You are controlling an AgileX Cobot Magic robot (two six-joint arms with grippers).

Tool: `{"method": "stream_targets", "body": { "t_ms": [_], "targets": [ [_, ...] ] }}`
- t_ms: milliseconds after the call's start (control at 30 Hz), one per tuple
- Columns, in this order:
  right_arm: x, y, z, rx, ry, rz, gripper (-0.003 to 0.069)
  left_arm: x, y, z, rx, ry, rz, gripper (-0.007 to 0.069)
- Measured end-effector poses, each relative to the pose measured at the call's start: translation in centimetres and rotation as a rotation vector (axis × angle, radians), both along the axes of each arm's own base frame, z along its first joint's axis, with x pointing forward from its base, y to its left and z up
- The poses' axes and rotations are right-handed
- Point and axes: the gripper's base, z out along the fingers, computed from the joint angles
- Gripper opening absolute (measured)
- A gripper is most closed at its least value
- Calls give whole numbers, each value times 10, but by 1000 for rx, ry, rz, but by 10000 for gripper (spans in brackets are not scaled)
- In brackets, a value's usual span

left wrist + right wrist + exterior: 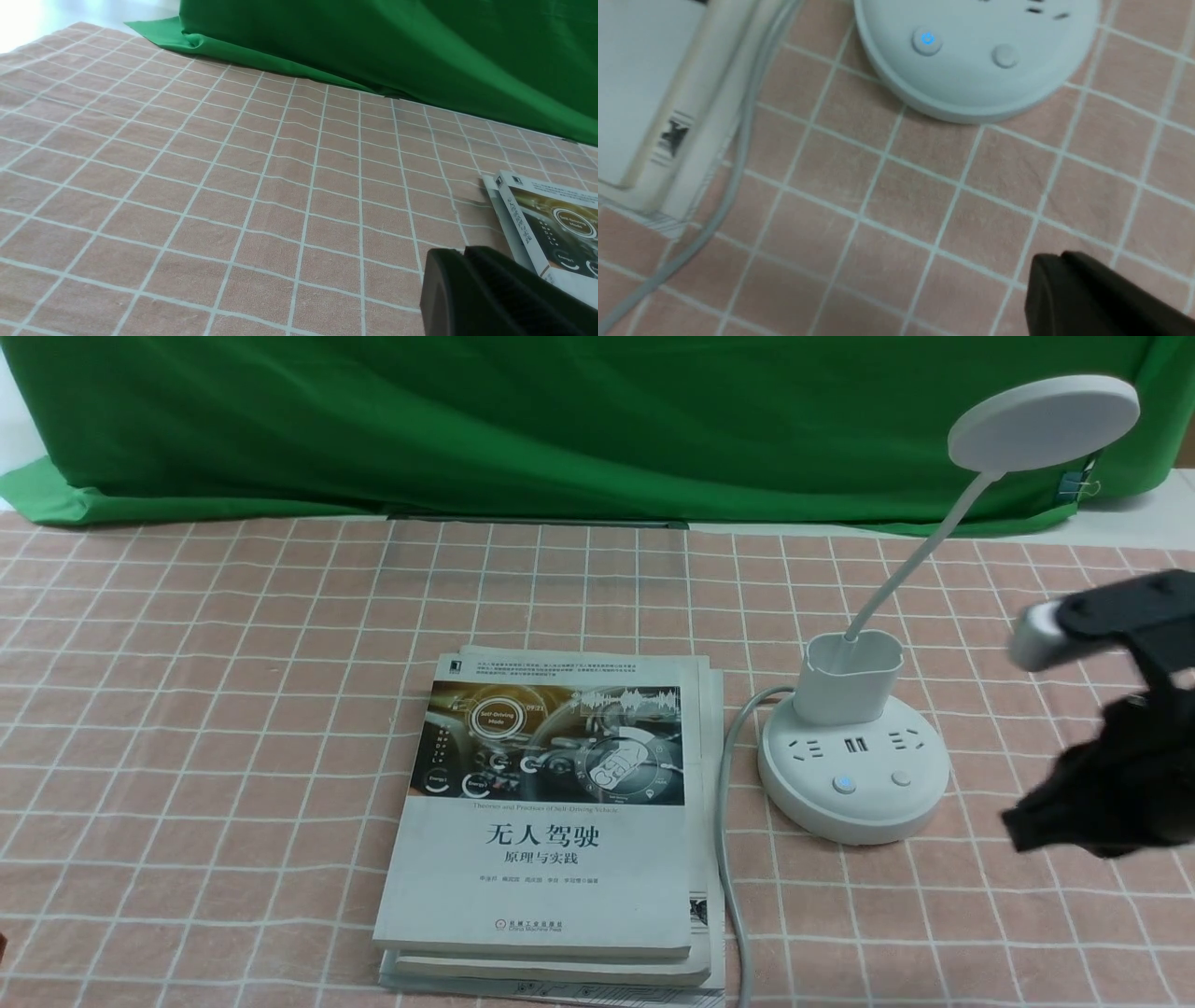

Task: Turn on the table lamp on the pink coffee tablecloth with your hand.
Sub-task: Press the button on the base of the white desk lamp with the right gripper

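Observation:
The white table lamp stands on the pink coffee tablecloth [233, 663] at the right. Its disc head [1044, 422] is high up on a bent neck, above the cup holder [851, 677] and round base [854, 807]. The base has a blue-lit button [845, 785] and a plain button [901, 778]. My right hand [1018, 826], black and blurred with a silver cylinder [1036, 637], hovers just right of the base. In the right wrist view the right gripper [1059, 256] is shut and empty, apart from the base [976, 88]. My left gripper [462, 254] is shut and empty, well above the cloth.
A stack of books [551, 821] lies left of the lamp, and shows in the left wrist view [551, 224]. The lamp's grey cable [728, 821] runs between books and base toward the front edge. A green backdrop cloth [560, 420] hangs along the back.

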Motion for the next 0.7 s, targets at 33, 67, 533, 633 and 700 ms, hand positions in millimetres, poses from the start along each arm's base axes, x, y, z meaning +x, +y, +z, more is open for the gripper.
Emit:
{"method": "stream_targets", "body": {
  "t_ms": [33,67,533,633,700],
  "targets": [
    [6,2,-5,-9,14,10,34,0,0,0,0,0,0,19],
    [8,3,-6,-13,20,15,34,0,0,0,0,0,0,19],
    [81,25,-50,-53,94,63,30,0,0,0,0,0,0,19],
    [88,25,-54,-48,95,57,30,0,0,0,0,0,0,19],
    [93,21,-58,-24,101,47,30,0,0,0,0,0,0,19]
  ]
}}
